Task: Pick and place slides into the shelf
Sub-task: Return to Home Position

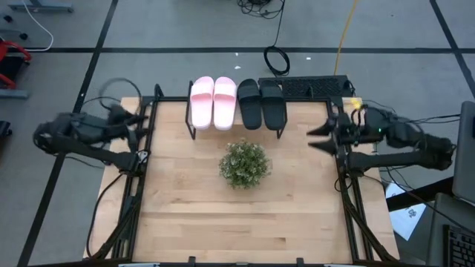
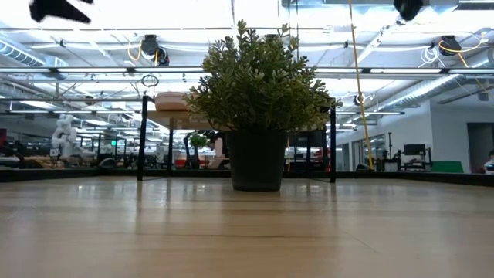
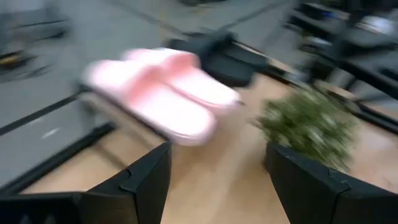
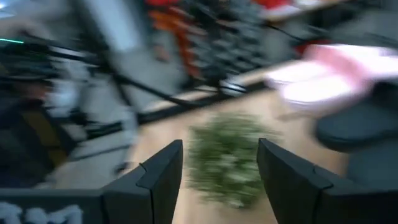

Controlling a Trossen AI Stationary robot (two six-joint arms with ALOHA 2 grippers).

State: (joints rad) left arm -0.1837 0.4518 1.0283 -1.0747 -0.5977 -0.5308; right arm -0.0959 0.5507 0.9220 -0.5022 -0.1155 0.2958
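My left gripper (image 3: pixel 217 155) hangs over the table's left edge and my right gripper (image 4: pixel 219 152) over its right edge. Both are partly open with nothing between the fingers. Past them, mid-table, stands the potted plant (image 1: pixel 244 164). Beyond it, the high view shows the pink slides (image 1: pixel 213 102) and black slides (image 1: pixel 261 103) side by side on the shelf (image 2: pixel 143 139). The low view shows its black legs flanking the plant, whose leaves hide the black pair.
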